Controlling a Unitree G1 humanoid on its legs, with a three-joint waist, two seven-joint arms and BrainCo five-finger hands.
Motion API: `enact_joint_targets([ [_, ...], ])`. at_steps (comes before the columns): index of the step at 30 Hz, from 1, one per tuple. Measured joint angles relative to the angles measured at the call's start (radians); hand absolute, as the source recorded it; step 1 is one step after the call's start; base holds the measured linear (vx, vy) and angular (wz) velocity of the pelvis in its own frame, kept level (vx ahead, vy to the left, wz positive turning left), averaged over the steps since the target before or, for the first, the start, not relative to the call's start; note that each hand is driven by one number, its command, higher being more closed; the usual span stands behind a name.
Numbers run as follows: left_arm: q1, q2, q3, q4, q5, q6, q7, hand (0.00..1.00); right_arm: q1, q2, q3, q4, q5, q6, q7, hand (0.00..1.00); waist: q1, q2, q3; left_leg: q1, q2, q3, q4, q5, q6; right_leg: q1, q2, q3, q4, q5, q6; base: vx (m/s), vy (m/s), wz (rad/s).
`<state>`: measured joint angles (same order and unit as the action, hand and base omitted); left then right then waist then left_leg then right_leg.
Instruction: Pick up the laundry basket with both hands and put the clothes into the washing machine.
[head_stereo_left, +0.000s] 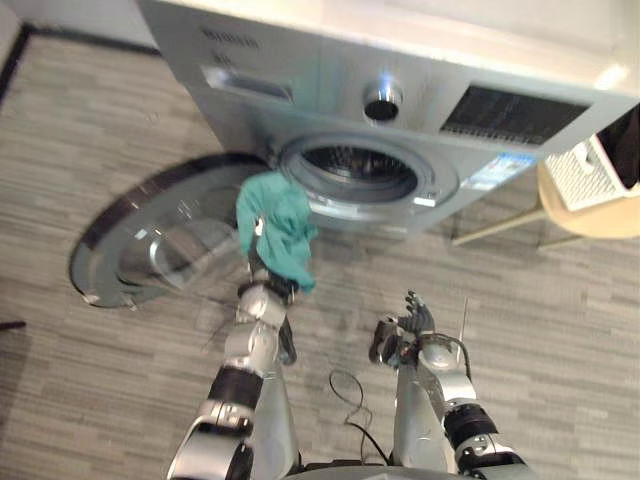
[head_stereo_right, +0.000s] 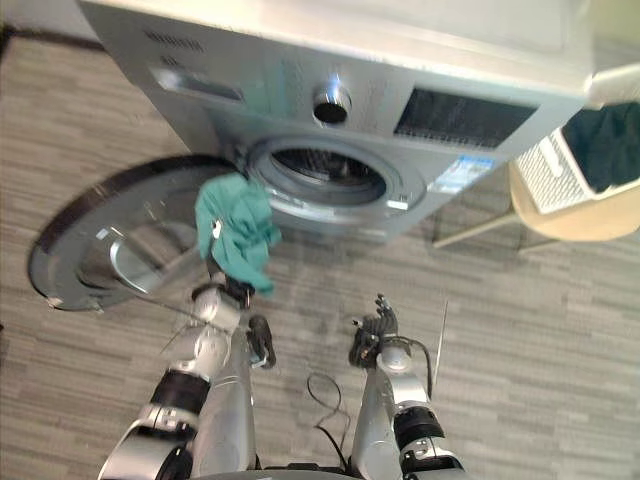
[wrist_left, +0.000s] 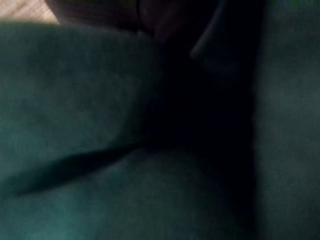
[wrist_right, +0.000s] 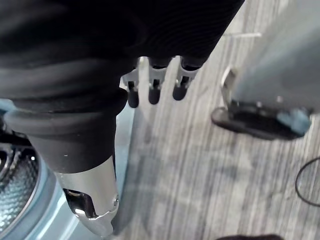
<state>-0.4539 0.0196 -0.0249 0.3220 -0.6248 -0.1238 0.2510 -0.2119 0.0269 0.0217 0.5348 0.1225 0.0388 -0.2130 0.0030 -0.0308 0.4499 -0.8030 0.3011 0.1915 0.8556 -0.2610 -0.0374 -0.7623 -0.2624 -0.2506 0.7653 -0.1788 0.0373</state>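
One teal garment (head_stereo_left: 275, 225) drapes over the raised left hand (head_stereo_left: 268, 287), which grips it, just left of the single washing machine's (head_stereo_left: 300, 60) open drum (head_stereo_left: 358, 170). The right hand (head_stereo_left: 405, 328) is nearer, fingers straight and holding nothing. One laundry basket (head_stereo_left: 580, 170) sits far right.

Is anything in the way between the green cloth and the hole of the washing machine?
Nothing visible is. The teal cloth drapes over the left hand just before the drum opening, a little to its left. The door is swung wide open to the left. The right hand is lower, open and apart.
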Motion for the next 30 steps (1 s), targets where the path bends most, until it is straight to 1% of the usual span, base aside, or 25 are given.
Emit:
enact_joint_targets([
  [1, -0.034, 0.003, 0.007, -0.016, -0.013, -0.009, 0.014, 1.00, 0.000, 0.014, 0.008, -0.032, 0.071, -0.024, -0.005, 0.00, -0.006, -0.002, 0.009, -0.051, 0.011, -0.003, 0.025, 0.001, -0.001, -0.057, 0.001, 0.005, 0.036, -0.008, -0.003, -0.10, -0.144, -0.12],
  [2, -0.071, 0.004, 0.024, -0.032, -0.023, -0.017, 0.022, 1.00, 0.000, 0.028, 0.023, -0.069, 0.152, -0.053, -0.006, 0.00, -0.019, -0.002, 0.020, -0.120, 0.020, -0.014, 0.062, 0.002, -0.005, -0.128, 0.001, 0.008, 0.081, -0.021, -0.012, -0.09, -0.129, -0.15],
  [3, -0.109, 0.007, 0.032, -0.042, -0.038, -0.018, 0.036, 1.00, 0.000, 0.036, 0.038, -0.106, 0.224, -0.081, -0.004, 0.00, -0.026, -0.003, 0.038, -0.177, 0.033, -0.022, 0.101, -0.004, -0.011, -0.188, 0.003, 0.012, 0.125, -0.033, -0.022, -0.08, -0.148, -0.15],
  [4, -0.125, 0.010, 0.032, -0.042, -0.044, -0.018, 0.037, 1.00, 0.000, 0.040, 0.040, -0.120, 0.263, -0.094, 0.000, 0.00, -0.028, -0.003, 0.045, -0.206, 0.039, -0.028, 0.121, -0.008, -0.011, -0.217, 0.006, 0.014, 0.144, -0.037, -0.027, -0.04, -0.116, -0.21],
  [6, -0.166, 0.026, 0.017, -0.043, -0.052, -0.017, 0.037, 1.00, 0.002, 0.048, 0.056, -0.166, 0.406, -0.137, 0.028, 0.00, -0.036, -0.005, 0.063, -0.310, 0.068, -0.046, 0.202, -0.029, -0.016, -0.325, 0.016, 0.027, 0.226, -0.058, -0.042, -0.02, -0.110, -0.24],
  [7, -0.171, 0.028, 0.013, -0.043, -0.052, -0.016, 0.035, 1.00, 0.002, 0.049, 0.056, -0.172, 0.460, -0.149, 0.050, 0.00, -0.038, -0.005, 0.063, -0.336, 0.070, -0.053, 0.222, -0.033, -0.013, -0.352, 0.016, 0.032, 0.249, -0.065, -0.042, 0.00, -0.096, -0.18],
  [9, -0.189, 0.047, -0.032, -0.048, -0.051, -0.010, 0.029, 1.00, 0.002, 0.050, 0.058, -0.208, 0.625, -0.172, 0.120, 0.00, -0.041, -0.004, 0.063, -0.425, 0.084, -0.068, 0.291, -0.055, -0.018, -0.448, 0.016, 0.045, 0.326, -0.090, -0.049, 0.00, -0.056, -0.12],
  [10, -0.194, 0.050, -0.043, -0.049, -0.051, -0.009, 0.027, 1.00, 0.002, 0.050, 0.059, -0.216, 0.653, -0.179, 0.135, 0.00, -0.041, -0.004, 0.063, -0.443, 0.084, -0.073, 0.304, -0.058, -0.020, -0.467, 0.016, 0.048, 0.341, -0.096, -0.049, -0.01, -0.043, -0.07],
  [11, -0.202, 0.053, -0.059, -0.049, -0.051, -0.007, 0.015, 1.00, 0.002, 0.051, 0.060, -0.228, 0.710, -0.185, 0.166, 0.00, -0.041, -0.004, 0.065, -0.467, 0.085, -0.081, 0.320, -0.064, -0.022, -0.491, 0.016, 0.051, 0.362, -0.105, -0.053, -0.02, -0.038, -0.03],
  [12, -0.209, 0.054, -0.076, -0.050, -0.051, -0.001, 0.000, 1.00, 0.002, 0.050, 0.066, -0.239, 0.791, -0.187, 0.212, 0.00, -0.041, -0.005, 0.066, -0.496, 0.089, -0.089, 0.339, -0.068, -0.025, -0.518, 0.016, 0.051, 0.384, -0.113, -0.054, -0.02, -0.038, -0.02],
  [14, -0.222, 0.053, -0.108, -0.050, -0.053, 0.008, -0.018, 1.00, 0.000, 0.043, 0.076, -0.252, 0.882, -0.189, 0.263, 0.00, -0.036, -0.004, 0.071, -0.527, 0.099, -0.091, 0.354, -0.073, -0.030, -0.553, 0.018, 0.053, 0.404, -0.119, -0.059, -0.02, -0.032, -0.04],
  [16, -0.230, 0.057, -0.126, -0.050, -0.059, 0.008, -0.032, 1.00, -0.001, 0.044, 0.083, -0.266, 0.932, -0.189, 0.287, 0.00, -0.034, -0.004, 0.072, -0.550, 0.101, -0.090, 0.357, -0.073, -0.030, -0.581, 0.021, 0.057, 0.409, -0.125, -0.050, -0.04, -0.029, -0.06],
  [20, -0.265, 0.065, -0.140, -0.049, -0.076, 0.011, -0.033, 1.00, -0.020, 0.046, 0.106, -0.287, 1.060, -0.185, 0.363, 0.00, -0.034, -0.004, 0.072, -0.588, 0.115, -0.088, 0.365, -0.073, -0.030, -0.625, 0.035, 0.063, 0.411, -0.124, -0.050, -0.03, -0.024, -0.10],
  [22, -0.307, 0.078, -0.145, -0.049, -0.091, 0.011, -0.033, 1.00, -0.027, 0.047, 0.117, -0.287, 1.110, -0.183, 0.383, 0.00, -0.035, -0.004, 0.073, -0.601, 0.119, -0.081, 0.364, -0.072, -0.029, -0.644, 0.038, 0.067, 0.411, -0.122, -0.053, -0.01, -0.023, -0.10],
  [24, -0.384, 0.127, -0.157, -0.049, -0.111, 0.012, -0.033, 1.00, -0.027, 0.049, 0.139, -0.288, 1.172, -0.179, 0.409, 0.00, -0.037, -0.005, 0.076, -0.612, 0.135, -0.072, 0.360, -0.068, -0.025, -0.662, 0.055, 0.071, 0.399, -0.111, -0.064, 0.01, -0.025, -0.21],
  [25, -0.411, 0.141, -0.158, -0.048, -0.111, 0.012, -0.033, 1.00, -0.027, 0.049, 0.146, -0.290, 1.184, -0.178, 0.413, 0.00, -0.039, -0.005, 0.076, -0.614, 0.139, -0.070, 0.357, -0.067, -0.026, -0.665, 0.057, 0.070, 0.393, -0.106, -0.066, 0.01, -0.014, -0.24],
  [26, -0.478, 0.165, -0.158, -0.043, -0.116, 0.012, -0.031, 1.00, -0.027, 0.048, 0.154, -0.297, 1.206, -0.177, 0.417, 0.00, -0.042, -0.004, 0.077, -0.615, 0.142, -0.062, 0.345, -0.064, -0.029, -0.671, 0.062, 0.072, 0.381, -0.099, -0.066, 0.02, -0.011, -0.20],
  [27, -0.532, 0.183, -0.158, -0.034, -0.133, 0.011, -0.029, 1.00, -0.028, 0.048, 0.161, -0.300, 1.214, -0.173, 0.421, 0.00, -0.041, -0.005, 0.078, -0.614, 0.150, -0.057, 0.339, -0.064, -0.029, -0.673, 0.072, 0.072, 0.369, -0.091, -0.073, 0.02, -0.009, -0.25],
  [28, -0.612, 0.223, -0.149, -0.006, -0.155, 0.010, -0.029, 1.00, -0.028, 0.047, 0.170, -0.304, 1.217, -0.166, 0.434, 0.00, -0.043, -0.004, 0.078, -0.614, 0.156, -0.055, 0.332, -0.063, -0.032, -0.673, 0.079, 0.070, 0.356, -0.084, -0.075, 0.01, -0.009, -0.23],
  [29, -0.662, 0.240, -0.147, 0.016, -0.164, 0.011, -0.029, 1.00, -0.028, 0.047, 0.176, -0.306, 1.223, -0.165, 0.437, 0.00, -0.044, -0.004, 0.079, -0.613, 0.160, -0.053, 0.328, -0.062, -0.033, -0.673, 0.085, 0.070, 0.349, -0.081, -0.073, 0.01, -0.005, -0.26],
  [30, -0.753, 0.270, -0.132, 0.060, -0.183, 0.010, -0.029, 1.00, -0.028, 0.046, 0.185, -0.307, 1.225, -0.161, 0.437, 0.00, -0.046, -0.004, 0.079, -0.612, 0.171, -0.047, 0.320, -0.062, -0.033, -0.673, 0.092, 0.066, 0.335, -0.075, -0.075, 0.01, -0.007, -0.25],
])
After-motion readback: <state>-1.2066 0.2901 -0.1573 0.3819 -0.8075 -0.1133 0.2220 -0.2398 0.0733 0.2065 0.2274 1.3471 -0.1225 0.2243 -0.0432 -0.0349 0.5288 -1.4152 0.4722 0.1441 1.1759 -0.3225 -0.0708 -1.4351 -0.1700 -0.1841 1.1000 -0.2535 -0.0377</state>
